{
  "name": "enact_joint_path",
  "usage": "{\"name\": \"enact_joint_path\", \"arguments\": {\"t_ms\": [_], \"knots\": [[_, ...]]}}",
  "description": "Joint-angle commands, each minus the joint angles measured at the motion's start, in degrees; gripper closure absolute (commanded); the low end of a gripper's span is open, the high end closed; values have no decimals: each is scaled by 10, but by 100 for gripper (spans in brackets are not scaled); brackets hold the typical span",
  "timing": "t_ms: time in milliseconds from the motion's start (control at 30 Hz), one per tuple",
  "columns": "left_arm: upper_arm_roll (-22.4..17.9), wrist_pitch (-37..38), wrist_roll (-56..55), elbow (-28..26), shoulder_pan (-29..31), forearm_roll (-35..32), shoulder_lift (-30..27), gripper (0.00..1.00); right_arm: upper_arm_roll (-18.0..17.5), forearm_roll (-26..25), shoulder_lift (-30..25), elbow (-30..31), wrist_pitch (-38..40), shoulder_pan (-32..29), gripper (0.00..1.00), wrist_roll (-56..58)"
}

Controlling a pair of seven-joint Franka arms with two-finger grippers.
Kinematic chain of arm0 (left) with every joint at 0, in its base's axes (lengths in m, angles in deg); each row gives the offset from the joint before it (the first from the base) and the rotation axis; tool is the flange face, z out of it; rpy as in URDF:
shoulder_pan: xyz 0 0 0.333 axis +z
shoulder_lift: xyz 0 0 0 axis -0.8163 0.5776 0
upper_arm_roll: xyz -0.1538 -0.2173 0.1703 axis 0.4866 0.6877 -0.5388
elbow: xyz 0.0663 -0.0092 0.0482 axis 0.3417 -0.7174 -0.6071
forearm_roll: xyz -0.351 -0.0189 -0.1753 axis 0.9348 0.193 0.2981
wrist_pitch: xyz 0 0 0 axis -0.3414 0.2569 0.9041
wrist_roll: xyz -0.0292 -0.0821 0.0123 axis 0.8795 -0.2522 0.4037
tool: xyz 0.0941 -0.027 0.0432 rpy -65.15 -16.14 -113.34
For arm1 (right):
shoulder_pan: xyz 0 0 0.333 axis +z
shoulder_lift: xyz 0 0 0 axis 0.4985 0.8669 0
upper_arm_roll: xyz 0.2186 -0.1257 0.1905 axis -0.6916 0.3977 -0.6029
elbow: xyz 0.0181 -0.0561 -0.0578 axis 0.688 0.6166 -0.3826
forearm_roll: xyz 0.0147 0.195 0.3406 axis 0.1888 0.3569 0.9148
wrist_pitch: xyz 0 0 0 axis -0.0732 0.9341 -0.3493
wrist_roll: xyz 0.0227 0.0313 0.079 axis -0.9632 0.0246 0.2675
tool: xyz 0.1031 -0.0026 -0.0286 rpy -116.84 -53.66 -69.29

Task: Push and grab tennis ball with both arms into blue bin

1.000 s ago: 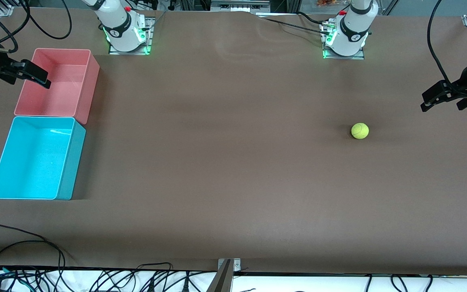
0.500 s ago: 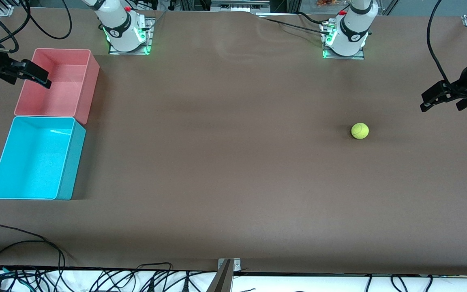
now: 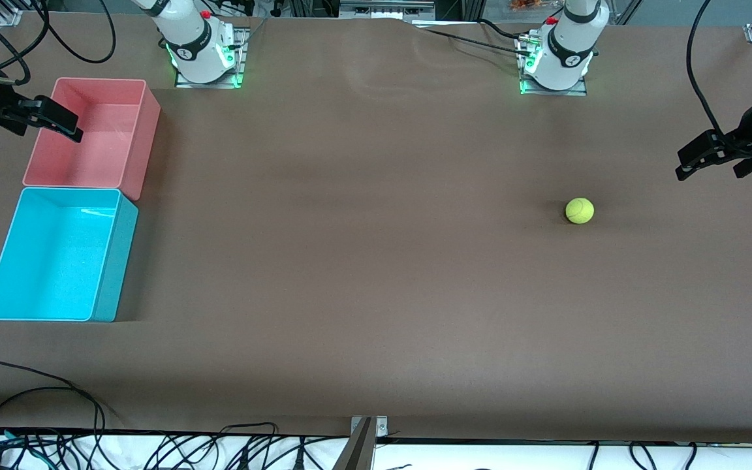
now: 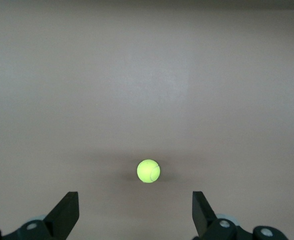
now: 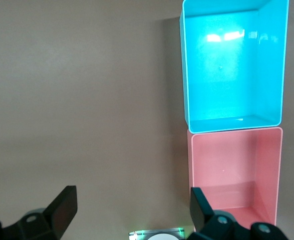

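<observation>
The tennis ball [image 3: 579,210] lies on the brown table toward the left arm's end. It also shows in the left wrist view [image 4: 148,171], ahead of and between the fingers. My left gripper [image 3: 707,171] is open and empty, up over the table at the left arm's end, apart from the ball. In its wrist view the left gripper [image 4: 134,212] has wide-spread jaws. The blue bin [image 3: 115,274] stands empty at the right arm's end and shows in the right wrist view [image 5: 184,75]. My right gripper [image 3: 48,129] [image 5: 132,210] is open and empty high over the table beside the pink bin's inner edge.
An empty pink bin [image 3: 144,143] [image 5: 189,175] touches the blue bin, farther from the front camera. The arms' green-lit bases [image 3: 206,62] [image 3: 555,68] stand along the table's back edge. Black cables [image 3: 56,391] lie at the table's front edge.
My left gripper has drifted very slightly. The ball, the bins and my right gripper have not moved.
</observation>
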Motion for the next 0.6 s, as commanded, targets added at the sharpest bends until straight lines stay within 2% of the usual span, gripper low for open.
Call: {"name": "enact_joint_path", "arguments": {"t_ms": [0, 467, 567], "knots": [[2, 2, 7, 9, -1, -8, 5, 0, 0, -2, -1, -5, 10, 2, 0, 5], [1, 2, -9, 7, 6, -9, 11, 0, 0, -2, 0, -5, 10, 2, 0, 4], [2, 2, -33, 9, 6, -9, 11, 50, 0, -2, 0, -5, 10, 2, 0, 6]]}}
